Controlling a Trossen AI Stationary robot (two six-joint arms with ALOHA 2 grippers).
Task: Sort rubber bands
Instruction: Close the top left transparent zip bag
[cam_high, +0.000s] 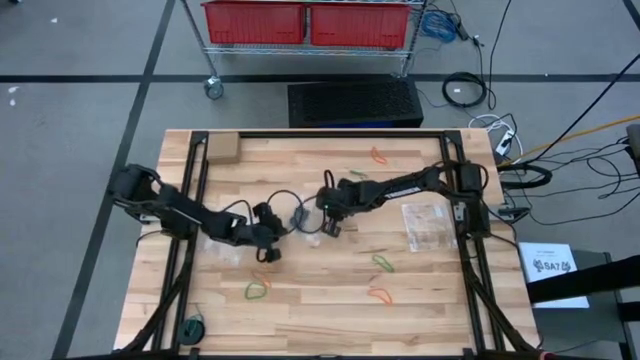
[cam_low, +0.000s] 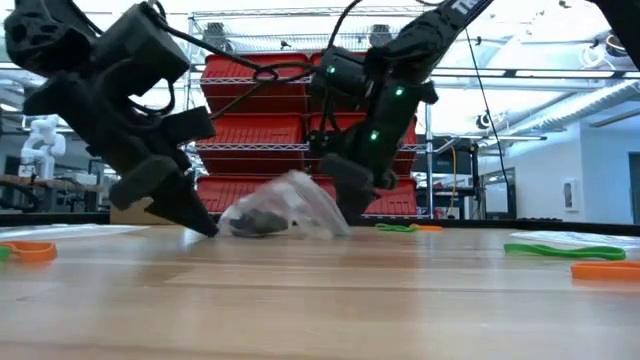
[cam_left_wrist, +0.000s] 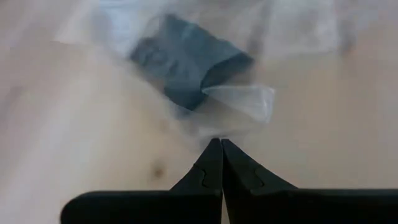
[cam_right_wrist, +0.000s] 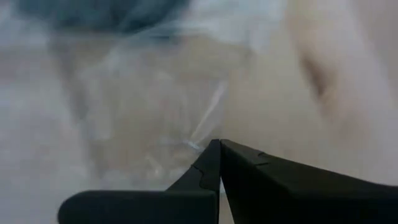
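Both grippers at the clear zip bag (cam_high: 305, 222) mid-table; left gripper (cam_high: 270, 250) fingers together, pinching the bag's edge it seems; right gripper (cam_high: 331, 226) fingers together on the bag's opposite side; a dark folded piece inside the bag; rubber bands (cam_high: 383, 264) lie loose around the bag; step looks like bag handling; next probably needs the mouth pulled open.

Right hand (cam_right_wrist: 219, 144) closed, pinching clear plastic bag (cam_right_wrist: 155, 106)
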